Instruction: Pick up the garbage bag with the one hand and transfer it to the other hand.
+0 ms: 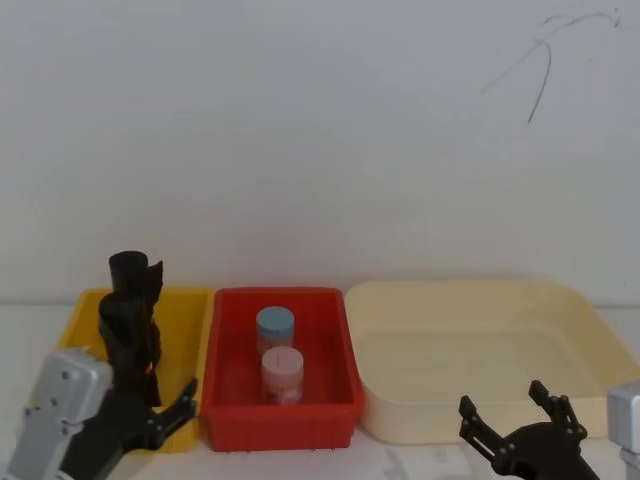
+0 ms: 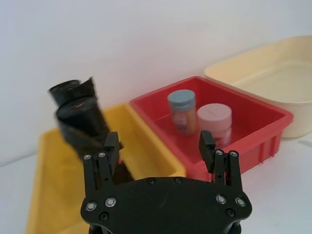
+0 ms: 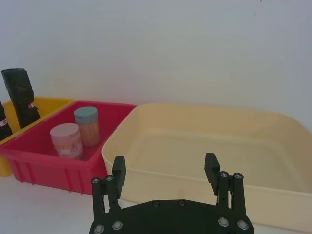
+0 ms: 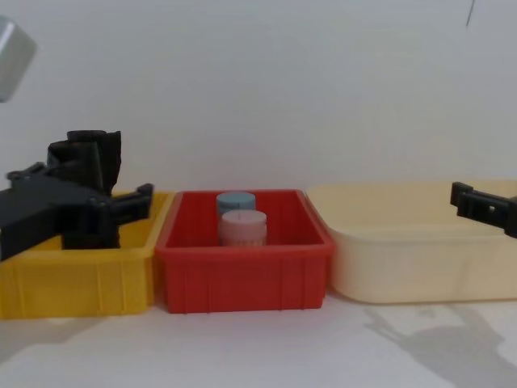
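In the yellow bin (image 4: pixel 81 283), the garbage bag (image 3: pixel 18 95) is standing upright, its foot hiding behind the rim. The left gripper (image 2: pixel 159 146) is hovering beside it, fingers apart, masking its middle. The right gripper (image 3: pixel 165 165) is hanging spread before the cream bin (image 4: pixel 404 259), with bare table around.

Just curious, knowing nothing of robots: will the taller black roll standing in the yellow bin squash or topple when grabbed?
The garbage bag probably squashes slightly: its top looks crumpled, like soft plastic. Standing tall and narrow in the yellow bin, it may tip if the left gripper, fingers open close by, nudges it.
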